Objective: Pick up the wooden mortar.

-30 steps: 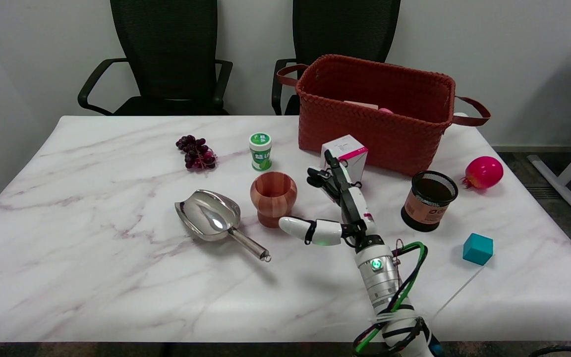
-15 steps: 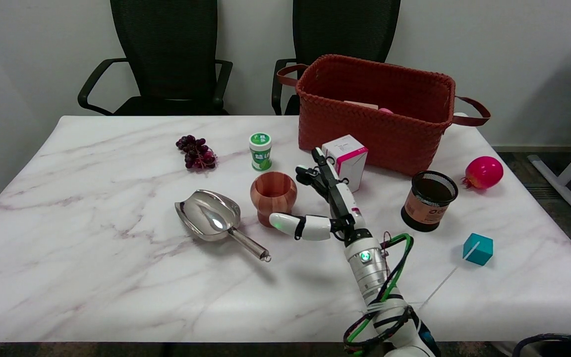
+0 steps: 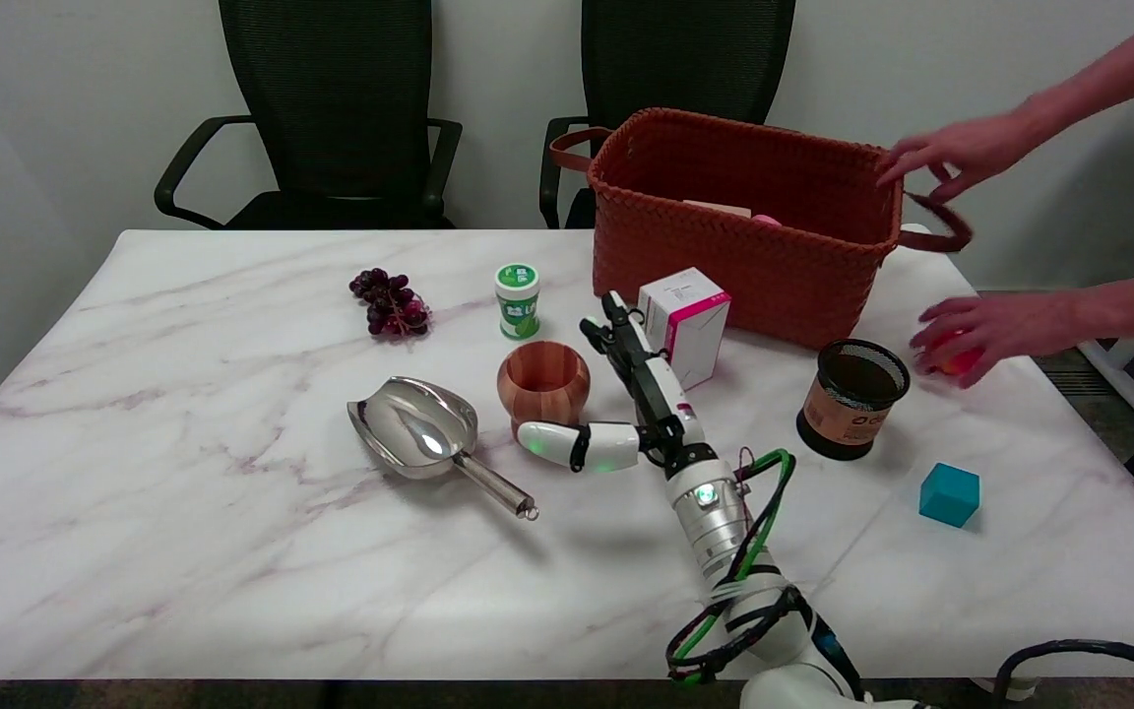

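Note:
The wooden mortar point(image 3: 542, 383), a round striped cup on a short foot, stands upright near the middle of the table. My right hand point(image 3: 626, 404) is just to its right, fingers spread and holding nothing. The thumb lies low across the front of the mortar's foot, and the other fingers point(image 3: 616, 335) point up beside its right rim. Whether any of them touches the wood cannot be told. The foot is partly hidden behind the thumb.
A steel scoop point(image 3: 424, 436) lies left of the mortar. Behind are a green-capped tub point(image 3: 517, 299), grapes point(image 3: 390, 302), a white-pink box point(image 3: 687, 320) and a woven basket point(image 3: 744, 222). Right: a mesh cup point(image 3: 850, 398), teal cube point(image 3: 949, 493), and a person's hands point(image 3: 971, 330) over the pink ball.
My right hand has slid left toward the mortar, its thumb now in front of the foot. A person's two hands have come in at the right, one covering the pink ball.

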`<state>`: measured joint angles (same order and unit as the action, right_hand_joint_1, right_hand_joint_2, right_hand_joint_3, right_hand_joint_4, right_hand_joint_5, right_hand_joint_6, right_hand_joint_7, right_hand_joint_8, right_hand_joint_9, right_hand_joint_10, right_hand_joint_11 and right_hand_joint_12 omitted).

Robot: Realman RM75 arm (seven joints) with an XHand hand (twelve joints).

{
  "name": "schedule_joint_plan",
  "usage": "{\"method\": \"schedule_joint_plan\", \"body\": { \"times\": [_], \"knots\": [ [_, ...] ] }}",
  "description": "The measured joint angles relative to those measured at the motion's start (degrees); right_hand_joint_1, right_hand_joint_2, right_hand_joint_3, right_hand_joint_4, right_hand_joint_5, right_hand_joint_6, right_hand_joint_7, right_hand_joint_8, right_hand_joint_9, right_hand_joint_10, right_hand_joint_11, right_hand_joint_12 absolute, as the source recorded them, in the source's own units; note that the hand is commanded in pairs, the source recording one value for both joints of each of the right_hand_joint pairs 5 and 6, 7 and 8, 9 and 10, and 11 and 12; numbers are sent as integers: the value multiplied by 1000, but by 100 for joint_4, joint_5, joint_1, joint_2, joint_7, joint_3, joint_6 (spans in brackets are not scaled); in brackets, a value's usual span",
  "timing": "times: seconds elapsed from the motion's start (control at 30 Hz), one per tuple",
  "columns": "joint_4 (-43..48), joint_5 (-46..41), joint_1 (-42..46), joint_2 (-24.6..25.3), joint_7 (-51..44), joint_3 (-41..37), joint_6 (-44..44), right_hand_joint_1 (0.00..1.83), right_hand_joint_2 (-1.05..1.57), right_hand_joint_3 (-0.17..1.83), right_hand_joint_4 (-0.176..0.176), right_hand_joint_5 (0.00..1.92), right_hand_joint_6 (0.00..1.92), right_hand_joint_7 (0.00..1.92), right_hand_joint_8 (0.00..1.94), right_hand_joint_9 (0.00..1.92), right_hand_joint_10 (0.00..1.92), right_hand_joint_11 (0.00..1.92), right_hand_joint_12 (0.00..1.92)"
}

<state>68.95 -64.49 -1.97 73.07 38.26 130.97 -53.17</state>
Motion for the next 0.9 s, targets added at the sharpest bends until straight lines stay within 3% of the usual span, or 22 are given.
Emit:
{"method": "schedule_joint_plan", "body": {
  "times": [0.47, 0.9],
  "knots": [
    [-304, -21, -242, 106, 222, 9, 231, 1093, 261, 414, 0, 0, 0, 66, 66, 41, 41, 0, 0],
    [-583, -30, -490, 172, 367, 10, 436, 1095, 257, 415, 0, 0, 0, 86, 86, 112, 112, 0, 0]
  ]
}}
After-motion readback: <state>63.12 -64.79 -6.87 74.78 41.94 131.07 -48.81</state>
